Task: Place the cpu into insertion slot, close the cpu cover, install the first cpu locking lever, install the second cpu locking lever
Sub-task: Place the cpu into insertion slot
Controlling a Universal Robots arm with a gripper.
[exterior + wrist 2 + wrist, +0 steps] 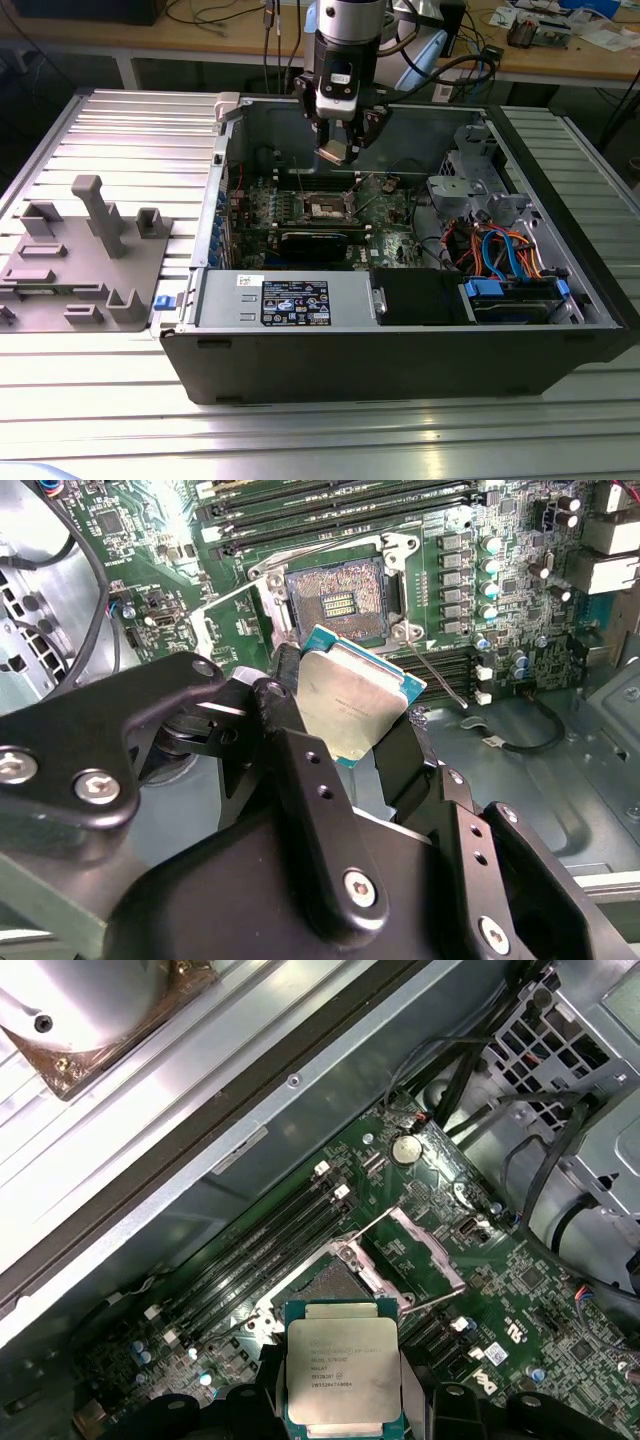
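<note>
Above the open socket, we've got the cpu (350,695) clamped by two opposite edges between the gripper (345,720) fingers (398,765). Its metal lid faces both wrist cameras, with a green edge showing round it. It hangs clear of the board, not seated. Exterior view puts it up over the insertion slot (327,207), inside the case walls.

The slot sits bare, with the dark contact field exposed and a silvery frame round it. We see the cpu cover (425,1252) flipped open beside the slot in the first wrist view, with memory slots (262,1255) on the slot's other side. One thin wire lever (438,678) is swung out loose next to the socket in the second wrist view.

Further out:
- green motherboard (385,215)
- black graphics card (315,243) near the slot
- power supply (285,300) along the wall of the case (400,365) nearest the exterior camera
- blue and orange cables (500,250) toward the exterior view's right

The case lies on a ribbed metal table (130,130). A grey fixture block (85,250) stands on it at the exterior view's left, well apart.
</note>
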